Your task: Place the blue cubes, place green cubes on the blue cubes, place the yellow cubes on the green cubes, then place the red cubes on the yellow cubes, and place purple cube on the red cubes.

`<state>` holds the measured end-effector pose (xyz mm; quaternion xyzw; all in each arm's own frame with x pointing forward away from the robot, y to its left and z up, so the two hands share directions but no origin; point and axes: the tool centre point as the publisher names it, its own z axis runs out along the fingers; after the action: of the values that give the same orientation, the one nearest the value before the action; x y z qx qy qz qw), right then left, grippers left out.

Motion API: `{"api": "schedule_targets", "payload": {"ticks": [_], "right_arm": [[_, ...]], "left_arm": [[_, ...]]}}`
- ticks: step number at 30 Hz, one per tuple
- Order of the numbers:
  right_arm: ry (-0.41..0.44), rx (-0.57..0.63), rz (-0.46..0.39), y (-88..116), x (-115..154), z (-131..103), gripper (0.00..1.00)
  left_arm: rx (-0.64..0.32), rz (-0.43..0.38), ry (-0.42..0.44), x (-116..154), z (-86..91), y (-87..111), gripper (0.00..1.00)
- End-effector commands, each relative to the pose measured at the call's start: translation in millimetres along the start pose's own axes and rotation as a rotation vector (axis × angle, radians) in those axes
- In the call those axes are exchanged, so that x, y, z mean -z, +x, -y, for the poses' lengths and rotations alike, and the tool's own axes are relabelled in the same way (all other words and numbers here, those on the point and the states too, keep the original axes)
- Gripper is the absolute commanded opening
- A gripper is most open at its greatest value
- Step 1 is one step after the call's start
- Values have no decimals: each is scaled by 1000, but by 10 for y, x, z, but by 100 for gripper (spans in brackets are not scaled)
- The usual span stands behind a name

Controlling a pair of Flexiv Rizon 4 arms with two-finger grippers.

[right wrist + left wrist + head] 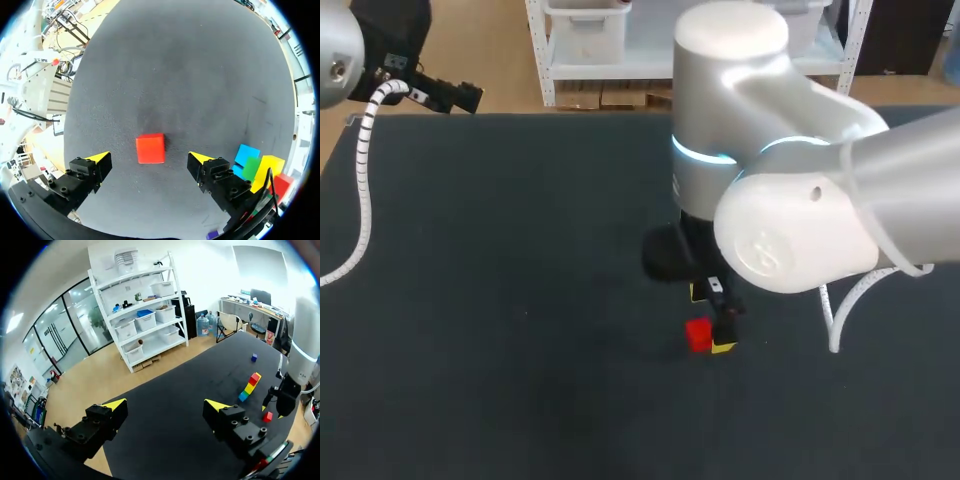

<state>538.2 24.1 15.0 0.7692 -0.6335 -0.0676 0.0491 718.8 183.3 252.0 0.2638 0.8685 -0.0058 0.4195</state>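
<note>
under right claw, between its fingers | red cube on table, untouched | claw open

The dark table carries a lone red cube. Near it blue cubes form the base of a stack, with green, then yellow, then a second red cube on top. A purple cube lies well apart.

A loose red cube lies flat near the blue-green-yellow-red stack.
</note>
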Motion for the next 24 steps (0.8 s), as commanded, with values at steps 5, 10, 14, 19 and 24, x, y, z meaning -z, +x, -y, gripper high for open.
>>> {"api": "schedule_targets", "payload": {"ticks": [5,10,14,19,24], "right_arm": [[2,2,3,-36,-120,-36,100],[25,8,-20,-77,-166,-60,100],[40,13,-27,-106,-187,-72,100],[36,2,-32,-95,-245,-54,100],[40,-15,-38,-71,-264,-32,45]], "left_arm": [[0,3,3,-12,-10,1,100],[0,3,3,-12,-10,1,100],[0,3,3,-12,-10,1,100],[0,3,3,-12,-10,1,100],[0,3,3,-12,-10,1,100]]}}
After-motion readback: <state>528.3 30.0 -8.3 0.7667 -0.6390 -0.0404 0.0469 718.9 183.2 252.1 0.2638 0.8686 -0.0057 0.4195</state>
